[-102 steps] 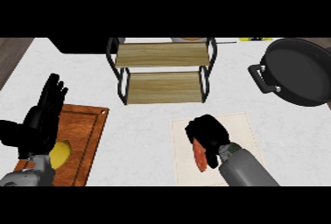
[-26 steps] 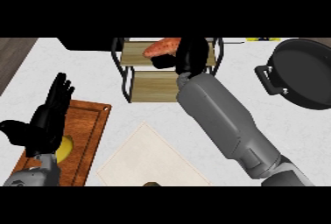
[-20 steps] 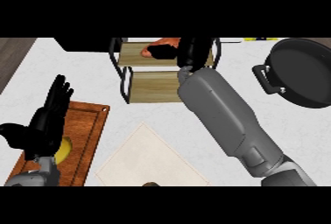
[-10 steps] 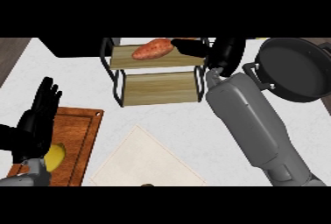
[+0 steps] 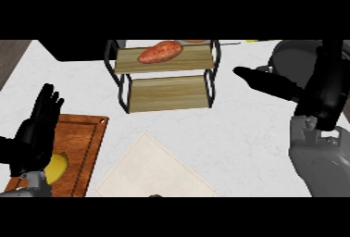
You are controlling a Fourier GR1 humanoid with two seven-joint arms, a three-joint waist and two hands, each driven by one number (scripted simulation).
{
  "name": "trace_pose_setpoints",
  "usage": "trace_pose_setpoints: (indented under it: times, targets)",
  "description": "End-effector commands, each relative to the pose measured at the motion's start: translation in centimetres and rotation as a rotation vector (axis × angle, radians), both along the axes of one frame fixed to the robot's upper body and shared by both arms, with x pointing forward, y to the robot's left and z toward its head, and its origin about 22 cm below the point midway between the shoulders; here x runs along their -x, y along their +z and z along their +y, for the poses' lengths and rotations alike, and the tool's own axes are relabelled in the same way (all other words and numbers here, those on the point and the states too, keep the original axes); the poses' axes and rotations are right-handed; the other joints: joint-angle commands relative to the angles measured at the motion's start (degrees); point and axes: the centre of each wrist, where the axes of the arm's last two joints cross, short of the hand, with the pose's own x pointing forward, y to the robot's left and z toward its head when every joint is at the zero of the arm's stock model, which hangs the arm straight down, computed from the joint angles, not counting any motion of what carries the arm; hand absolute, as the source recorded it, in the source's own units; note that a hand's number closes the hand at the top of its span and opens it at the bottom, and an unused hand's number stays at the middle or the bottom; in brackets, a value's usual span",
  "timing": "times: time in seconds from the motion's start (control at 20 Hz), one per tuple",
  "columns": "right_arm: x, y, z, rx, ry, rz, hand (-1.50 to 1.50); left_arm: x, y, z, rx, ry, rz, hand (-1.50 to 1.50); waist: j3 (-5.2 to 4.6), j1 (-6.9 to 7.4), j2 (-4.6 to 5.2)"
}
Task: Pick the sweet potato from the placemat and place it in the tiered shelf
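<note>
The sweet potato (image 5: 160, 51) lies on the shelf's (image 5: 166, 92) top tier. Right of the shelf, the right hand (image 5: 268, 84) is open and empty. Lower left of the shelf, the left hand (image 5: 35, 132) rests open.

At the lower left, the left hand (image 5: 33, 139) covers part of a yellow object (image 5: 57, 167) on the cutting board (image 5: 85, 148). The placemat (image 5: 153, 173) is cut off at the bottom. At the upper right, the right hand hides much of the dark pan (image 5: 294, 53).
</note>
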Motion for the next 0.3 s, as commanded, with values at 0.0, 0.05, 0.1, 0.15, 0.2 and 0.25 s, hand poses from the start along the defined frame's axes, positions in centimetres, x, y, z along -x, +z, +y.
trace_pose_setpoints:
  times: [0.0,0.05,0.1,0.15,0.2,0.25]
  targets:
    - [6.2,-0.1,-2.6,0.005,0.051,0.027,-1.50,-0.2,-0.4,0.5,-0.003,-0.010,0.002,0.00,0.00,0.19,0.25]
    - [6.8,0.0,-4.0,0.013,0.038,0.023,-1.50,0.2,-0.4,-0.5,0.000,-0.012,-0.011,0.00,0.02,0.87,0.40]
    - [7.7,-0.1,-3.8,0.029,0.040,0.026,-1.50,0.1,0.2,-0.1,-0.004,-0.015,0.012,0.00,0.01,1.23,0.46]
    - [7.1,-0.2,-4.3,0.009,0.023,0.018,-1.50,0.7,0.6,-0.4,-0.004,-0.042,-0.023,0.00,0.01,1.88,0.59]
    - [8.3,0.4,-5.9,0.018,0.036,0.018,-1.50,-0.5,-1.7,0.4,-0.002,-0.041,-0.013,0.00,0.00,1.33,0.64]
    - [8.5,0.3,-5.8,0.002,0.022,-0.017,-1.50,-0.6,0.4,-0.6,-0.004,-0.048,0.000,0.00,0.01,1.83,0.65]
